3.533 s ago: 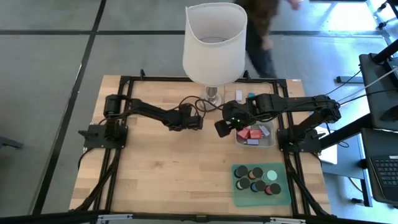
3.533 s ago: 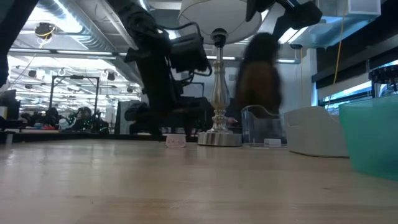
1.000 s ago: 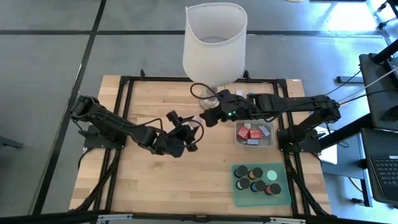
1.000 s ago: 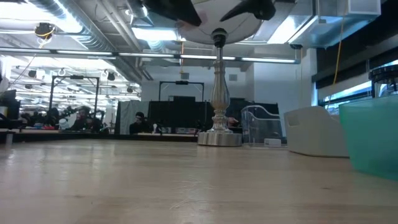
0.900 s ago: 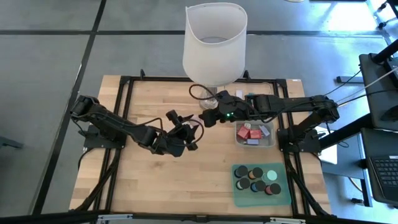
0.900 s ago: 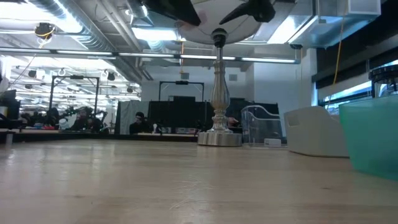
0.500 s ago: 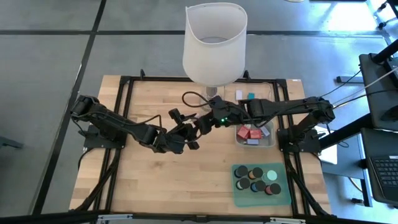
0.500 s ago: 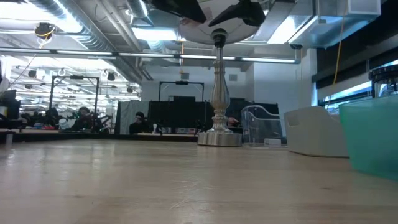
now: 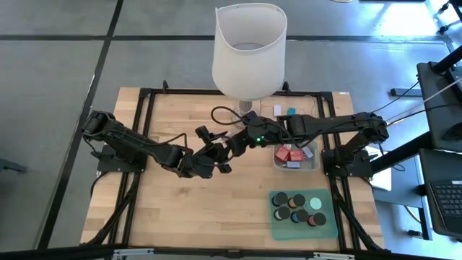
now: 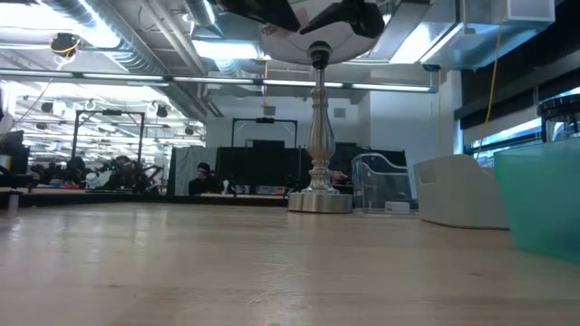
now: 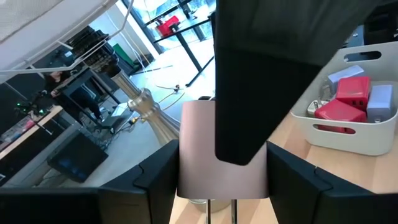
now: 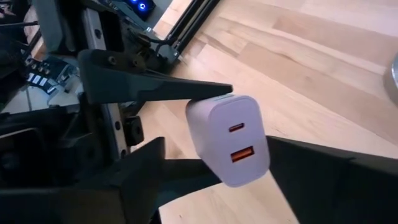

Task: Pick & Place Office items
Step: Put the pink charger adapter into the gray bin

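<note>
The table [image 9: 180, 209] holds the big white lamp [image 9: 249, 47] at its far edge. The grey tray [image 9: 314, 165] sits just right of the lamp's foot, with red and pale blocks [image 9: 292, 154] inside. The green mat [image 9: 332, 230] lies nearer the front than the lamp, with round discs [image 9: 297, 208] on it. My left claw [image 9: 220, 155] and right claw [image 9: 232, 146] meet just in front of the lamp's foot, up off the table. The left one pinches one pale pink plug block [image 12: 230, 140], and the right one is still open around it.
</note>
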`<state>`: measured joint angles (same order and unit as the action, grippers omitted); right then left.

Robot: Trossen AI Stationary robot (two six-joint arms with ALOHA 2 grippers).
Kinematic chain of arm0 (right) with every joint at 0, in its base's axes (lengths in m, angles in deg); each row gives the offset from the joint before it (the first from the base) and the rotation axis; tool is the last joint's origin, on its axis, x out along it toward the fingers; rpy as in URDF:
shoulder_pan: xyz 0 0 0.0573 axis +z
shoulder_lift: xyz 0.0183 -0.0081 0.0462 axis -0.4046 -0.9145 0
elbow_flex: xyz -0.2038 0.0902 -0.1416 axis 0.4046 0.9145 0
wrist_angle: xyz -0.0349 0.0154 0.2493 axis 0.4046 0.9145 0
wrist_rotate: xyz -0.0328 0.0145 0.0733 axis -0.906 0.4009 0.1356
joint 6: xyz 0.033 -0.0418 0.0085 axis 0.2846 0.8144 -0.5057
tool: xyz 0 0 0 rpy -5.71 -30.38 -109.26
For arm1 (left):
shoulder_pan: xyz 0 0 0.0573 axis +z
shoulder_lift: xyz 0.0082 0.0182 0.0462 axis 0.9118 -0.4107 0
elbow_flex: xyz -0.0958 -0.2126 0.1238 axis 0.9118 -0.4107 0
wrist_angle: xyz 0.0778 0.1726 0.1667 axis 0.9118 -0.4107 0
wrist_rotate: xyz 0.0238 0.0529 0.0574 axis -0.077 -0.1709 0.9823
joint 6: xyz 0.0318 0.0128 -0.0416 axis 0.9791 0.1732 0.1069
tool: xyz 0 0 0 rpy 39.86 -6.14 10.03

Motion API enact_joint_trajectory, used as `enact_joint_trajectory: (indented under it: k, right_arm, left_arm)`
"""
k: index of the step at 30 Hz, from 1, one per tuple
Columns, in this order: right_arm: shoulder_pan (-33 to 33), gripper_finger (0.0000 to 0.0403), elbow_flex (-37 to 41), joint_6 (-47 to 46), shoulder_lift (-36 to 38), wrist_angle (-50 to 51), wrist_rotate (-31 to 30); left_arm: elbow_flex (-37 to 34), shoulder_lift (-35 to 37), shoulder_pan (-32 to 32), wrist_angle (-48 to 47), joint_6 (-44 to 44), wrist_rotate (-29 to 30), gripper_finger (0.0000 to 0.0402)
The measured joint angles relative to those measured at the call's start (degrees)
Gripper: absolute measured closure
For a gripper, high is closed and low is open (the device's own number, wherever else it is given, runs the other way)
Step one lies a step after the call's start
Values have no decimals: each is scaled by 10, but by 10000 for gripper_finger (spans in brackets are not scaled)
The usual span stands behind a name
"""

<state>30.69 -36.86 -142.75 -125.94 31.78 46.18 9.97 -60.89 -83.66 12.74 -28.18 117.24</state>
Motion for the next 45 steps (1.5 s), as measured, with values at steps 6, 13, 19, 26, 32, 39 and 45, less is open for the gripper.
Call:
enact_joint_trajectory:
  k: [6, 13, 19, 26, 32, 39, 45]
  right_arm:
    - [0, 210, 0, -1, 0, 4, -26]
    - [1, 279, 0, 6, 1, 8, -32]
    - [1, 279, 0, 3, 1, 8, -40]
    - [0, 281, 0, -9, 1, 0, -36]
    - [-6, 281, 0, -7, 1, 33, -34]
    - [-8, 282, 0, -11, 16, 174, -23]
    - [35, 282, 0, -46, 47, 265, 7]
  left_arm:
    - [0, 0, 0, 11, 0, 0, 203]
    - [-1, 0, -1, 16, 0, -10, 203]
    - [-1, 0, 0, 22, 0, -14, 199]
    - [0, 0, -7, 32, 31, -6, 164]
    - [0, 20, -6, 30, -62, -51, 126]
    - [0, 66, 1, -7, -140, -112, 104]
    - [1, 96, -7, -116, -213, -109, 105]
